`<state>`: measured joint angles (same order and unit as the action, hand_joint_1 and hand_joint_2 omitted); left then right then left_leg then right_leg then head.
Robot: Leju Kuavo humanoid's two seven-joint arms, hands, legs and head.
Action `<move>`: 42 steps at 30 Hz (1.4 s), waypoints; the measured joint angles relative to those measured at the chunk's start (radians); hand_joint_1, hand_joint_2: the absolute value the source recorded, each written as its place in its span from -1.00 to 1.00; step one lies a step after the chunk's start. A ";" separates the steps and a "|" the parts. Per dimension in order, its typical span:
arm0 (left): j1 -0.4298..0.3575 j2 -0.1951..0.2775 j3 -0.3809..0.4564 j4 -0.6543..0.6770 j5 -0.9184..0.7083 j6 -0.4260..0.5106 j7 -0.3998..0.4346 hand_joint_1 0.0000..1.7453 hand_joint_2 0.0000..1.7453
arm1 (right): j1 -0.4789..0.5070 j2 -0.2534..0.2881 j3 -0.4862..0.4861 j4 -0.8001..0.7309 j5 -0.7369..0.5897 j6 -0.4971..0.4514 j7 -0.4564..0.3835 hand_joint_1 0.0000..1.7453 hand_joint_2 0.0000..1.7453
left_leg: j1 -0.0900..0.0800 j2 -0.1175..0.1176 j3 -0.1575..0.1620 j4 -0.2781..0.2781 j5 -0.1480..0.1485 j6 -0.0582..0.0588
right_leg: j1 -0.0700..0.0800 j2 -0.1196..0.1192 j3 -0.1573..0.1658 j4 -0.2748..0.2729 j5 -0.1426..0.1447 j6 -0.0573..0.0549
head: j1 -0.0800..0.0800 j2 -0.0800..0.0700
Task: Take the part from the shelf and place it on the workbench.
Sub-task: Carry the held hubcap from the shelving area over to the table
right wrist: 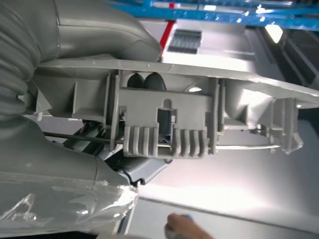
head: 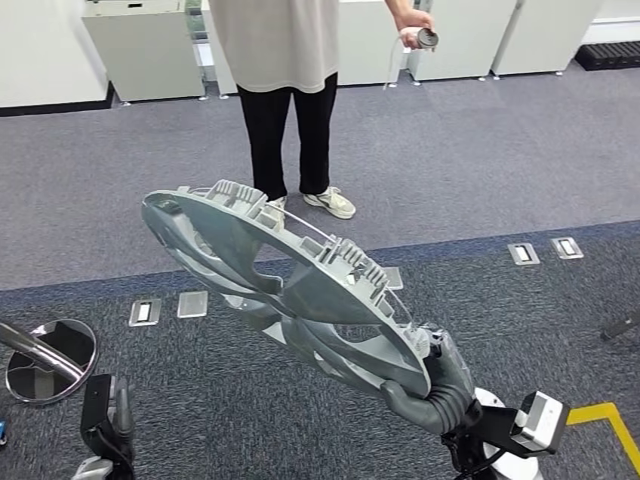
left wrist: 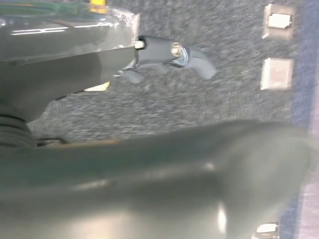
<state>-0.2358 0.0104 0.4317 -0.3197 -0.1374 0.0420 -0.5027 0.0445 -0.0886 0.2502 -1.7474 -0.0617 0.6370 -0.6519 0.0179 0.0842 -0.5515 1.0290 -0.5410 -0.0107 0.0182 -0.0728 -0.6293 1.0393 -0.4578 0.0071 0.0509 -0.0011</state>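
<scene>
The part [head: 302, 280] is a long grey plastic frame with large cut-outs and ribbed clips along one edge. It hangs tilted in the air over the carpet, reaching from the lower right up to the left. My right hand [head: 438, 392] grips it at its near right end. In the right wrist view the part's clip edge [right wrist: 165, 124] lies between the thumb [right wrist: 105, 35] on one face and the fingers [right wrist: 79, 169] on the other. My left hand [head: 106, 420] hangs low at the lower left, apart from the part. Its fingers [left wrist: 188, 55] are stretched out over the carpet and hold nothing.
A person [head: 290, 100] stands a short way ahead on the grey carpet, holding a small round device [head: 426, 38]. A shiny round disc [head: 49, 360] lies at the left. Metal floor plates [head: 192, 303] and a yellow tape line [head: 611, 415] mark the floor. White cabinets [head: 143, 50] line the back.
</scene>
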 joint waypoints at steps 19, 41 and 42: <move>0.002 -0.001 0.006 -0.003 0.008 -0.006 -0.007 -1.00 -1.00 | 0.011 0.018 -0.002 -0.002 0.006 0.000 0.013 1.00 1.00 | 0.012 -0.125 -0.038 0.014 0.025 0.013 | -0.012 0.171 -0.011 0.028 -0.023 0.007 | -0.007 0.000; 0.009 0.002 0.010 -0.004 0.013 0.023 0.002 -1.00 -1.00 | -0.006 0.015 -0.002 0.037 -0.023 0.010 0.024 1.00 1.00 | 0.005 -0.080 -0.127 0.227 -0.060 -0.018 | -0.007 0.134 0.033 -0.020 -0.003 -0.037 | -0.012 0.000; 0.009 0.003 0.010 -0.004 0.014 0.031 0.003 -1.00 -1.00 | -0.009 0.015 -0.001 0.044 -0.025 0.015 0.023 1.00 1.00 | 0.006 -0.092 -0.103 0.162 -0.018 -0.017 | -0.008 0.147 0.034 -0.016 -0.007 -0.034 | -0.012 0.000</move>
<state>-0.2267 0.0130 0.4421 -0.3241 -0.1239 0.0726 -0.4993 0.0358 -0.0732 0.2493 -1.7034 -0.0866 0.6520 -0.6285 0.0244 -0.0083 -0.6549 1.1912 -0.5586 -0.0277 0.0105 0.0742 -0.5957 1.0237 -0.4648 -0.0269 0.0390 -0.0011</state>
